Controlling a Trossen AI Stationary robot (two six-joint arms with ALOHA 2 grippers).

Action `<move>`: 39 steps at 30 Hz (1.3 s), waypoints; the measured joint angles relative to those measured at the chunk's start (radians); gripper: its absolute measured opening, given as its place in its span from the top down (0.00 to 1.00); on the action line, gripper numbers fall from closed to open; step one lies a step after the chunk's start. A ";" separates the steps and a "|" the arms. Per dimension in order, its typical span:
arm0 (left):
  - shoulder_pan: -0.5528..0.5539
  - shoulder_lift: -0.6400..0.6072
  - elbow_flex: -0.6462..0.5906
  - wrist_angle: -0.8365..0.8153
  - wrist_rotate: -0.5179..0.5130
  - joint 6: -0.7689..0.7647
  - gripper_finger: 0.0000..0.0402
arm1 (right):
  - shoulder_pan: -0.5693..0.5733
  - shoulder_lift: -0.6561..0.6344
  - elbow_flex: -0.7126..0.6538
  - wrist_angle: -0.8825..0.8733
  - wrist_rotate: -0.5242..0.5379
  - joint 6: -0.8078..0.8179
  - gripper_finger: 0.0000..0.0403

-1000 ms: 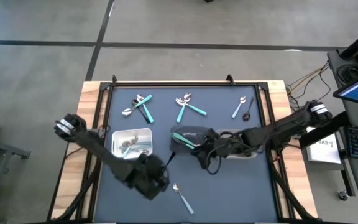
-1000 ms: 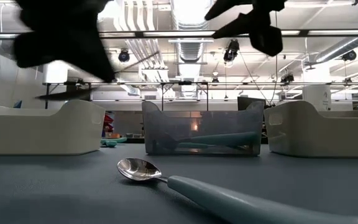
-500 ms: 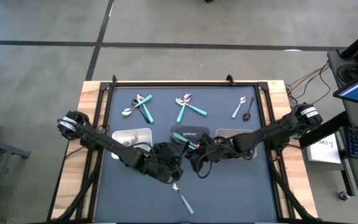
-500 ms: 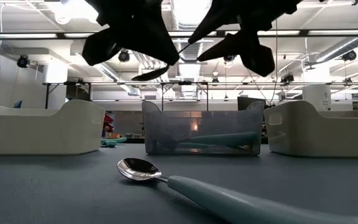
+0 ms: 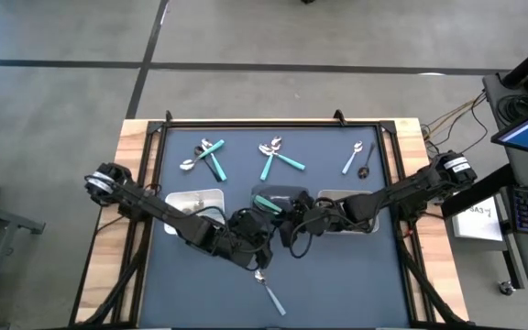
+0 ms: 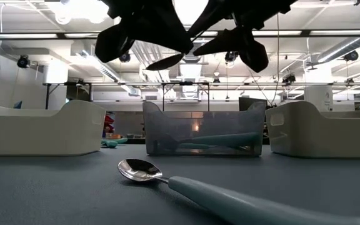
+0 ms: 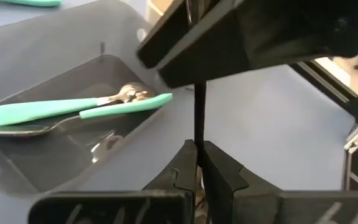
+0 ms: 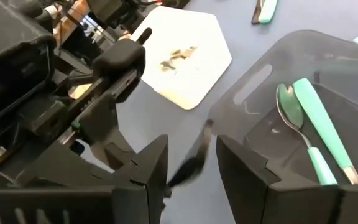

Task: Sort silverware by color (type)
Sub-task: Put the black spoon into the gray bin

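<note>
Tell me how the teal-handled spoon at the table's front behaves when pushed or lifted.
The teal-handled spoon looks rigid, so it likely stays straight. Lying flat, it would probably slide or pivot, not roll. Its shiny bowl may be slippery.

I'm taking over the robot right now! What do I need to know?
Left gripper: shut on a dark spoon, held above the table's middle.
Right gripper: open, fingers either side of that spoon, not gripping.
Done: teal pieces lie in the middle tray, shiny pieces in the left tray.
Left: probably finish this handover. Then sort the teal spoon at the front and the loose silverware at the back.
</note>
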 joint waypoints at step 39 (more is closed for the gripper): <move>0.071 -0.001 0.249 -0.257 -0.022 0.268 0.80 | -0.151 -0.289 0.257 -1.084 -0.079 -0.168 0.98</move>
